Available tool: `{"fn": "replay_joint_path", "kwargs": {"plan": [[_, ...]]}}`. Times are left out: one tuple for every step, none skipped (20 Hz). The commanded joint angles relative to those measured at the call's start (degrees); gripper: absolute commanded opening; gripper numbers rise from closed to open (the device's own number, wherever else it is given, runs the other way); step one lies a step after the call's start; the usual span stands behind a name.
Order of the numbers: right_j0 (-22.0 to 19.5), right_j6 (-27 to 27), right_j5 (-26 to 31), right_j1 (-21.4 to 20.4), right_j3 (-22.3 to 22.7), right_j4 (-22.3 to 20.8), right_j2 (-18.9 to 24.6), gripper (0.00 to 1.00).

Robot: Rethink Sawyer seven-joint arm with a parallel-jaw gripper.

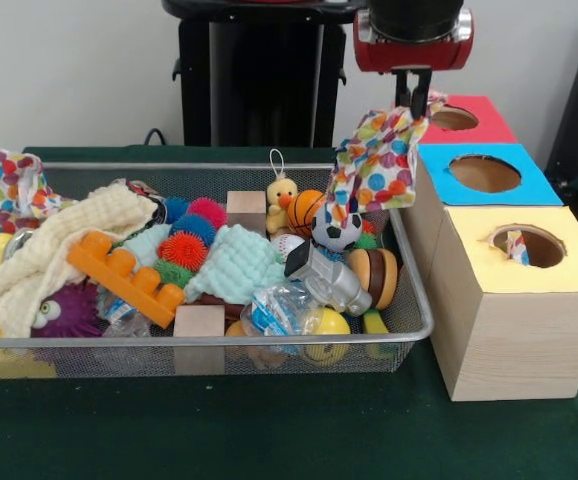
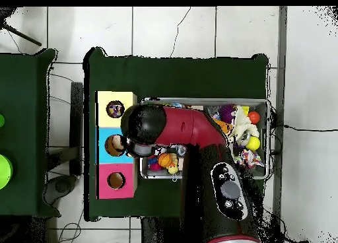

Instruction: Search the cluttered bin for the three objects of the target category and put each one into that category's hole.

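Observation:
My gripper (image 1: 416, 108) hangs from the arm at the top right and is shut on a polka-dot fabric piece (image 1: 374, 162). The piece dangles above the right rim of the wire-mesh bin (image 1: 414, 300), between the bin and the boxes. A second polka-dot piece (image 1: 14, 190) is draped over the bin's far left corner. A third polka-dot piece (image 1: 517, 246) sticks up inside the yellow-surrounded hole (image 1: 544, 248) of the nearest wood-grain box. In the overhead view the arm (image 2: 191, 131) covers the gripper and the held piece; the yellow hole (image 2: 115, 109) shows there.
The blue-surrounded hole (image 1: 484, 173) and the red-surrounded hole (image 1: 454, 118) lie behind the yellow one. The bin holds a cream waffle cloth (image 1: 59, 245), a mint cloth (image 1: 234, 262), an orange brick (image 1: 124, 272), wooden blocks, balls and a yellow duck (image 1: 282, 197).

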Motion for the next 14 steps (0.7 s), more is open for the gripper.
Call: {"fn": "replay_joint_path", "kwargs": {"plan": [[1.58, 13.6, 11.38, -2.31, -6.45, 3.63, -0.57, 0.0], [2.05, 14.25, 12.16, -2.31, -7.08, 3.93, -0.72, 0.0], [2.39, 14.88, 12.66, -2.39, -7.4, 4.38, -0.84, 0.0], [2.78, 15.22, 13.08, -2.4, -7.87, 4.63, -0.97, 0.0], [3.26, 15.8, 13.55, -2.31, -8.51, 4.95, -1.14, 0.0], [3.63, 16.04, 13.72, -2.2, -8.97, 5.03, -1.29, 0.0], [4.08, 16.34, 14.0, -1.92, -9.58, 5.0, -1.42, 0.0], [4.52, 16.77, 13.87, -1.61, -9.91, 5.15, -1.61, 0.0], [4.86, 16.92, 13.45, -1.24, -9.9, 5.28, -1.81, 0.0], [5.14, 16.93, 12.46, -0.7, -9.58, 5.53, -1.98, 0.0], [5.37, 16.99, 11.73, -0.31, -9.27, 5.85, -2.16, 0.0], [5.69, 17.09, 10.83, -0.02, -8.96, 6.14, -2.35, 0.0], [6.0, 17.14, 10.12, 0.2, -8.72, 6.39, -2.55, 0.0], [6.23, 17.19, 9.6, 0.37, -8.5, 6.69, -2.72, 0.0]]}}
